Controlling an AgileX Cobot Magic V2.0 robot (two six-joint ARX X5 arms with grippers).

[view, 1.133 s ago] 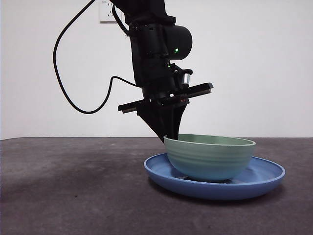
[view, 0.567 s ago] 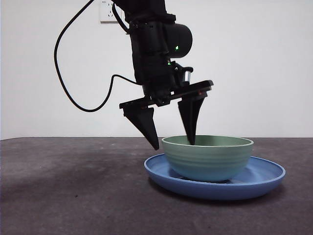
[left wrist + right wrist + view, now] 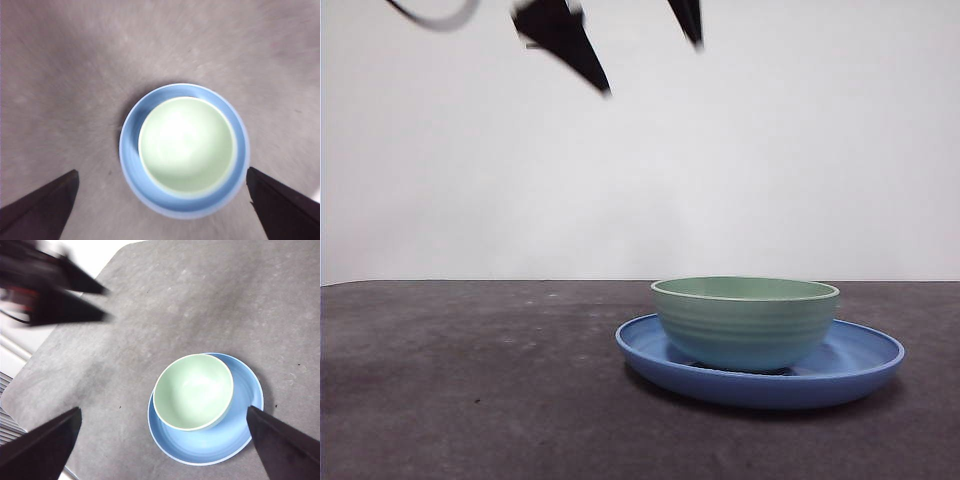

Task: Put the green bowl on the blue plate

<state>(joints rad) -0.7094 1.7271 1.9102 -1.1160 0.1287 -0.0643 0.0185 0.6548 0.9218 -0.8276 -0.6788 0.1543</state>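
The green bowl (image 3: 745, 320) stands upright inside the blue plate (image 3: 865, 362) on the table, right of centre in the front view. High above and a little to the left of it, my left gripper (image 3: 652, 68) hangs open and empty, only its two black tips showing. From the left wrist camera the bowl (image 3: 186, 145) fills the plate (image 3: 131, 150) far below my left gripper (image 3: 161, 171). My right gripper (image 3: 163, 409) is open, high over the bowl (image 3: 192, 392) and plate (image 3: 235, 440). The left gripper (image 3: 106, 303) shows blurred in that view.
The table (image 3: 470, 380) is a dark grey mat in front of a white wall. A loop of black cable (image 3: 432, 16) hangs at the top left. In the right wrist view the table's edge (image 3: 47, 347) runs past the left gripper.
The left gripper opened and let go of the bowl's rim, then rose quickly up and slightly left, almost out of the front view. The bowl settled level in the plate.
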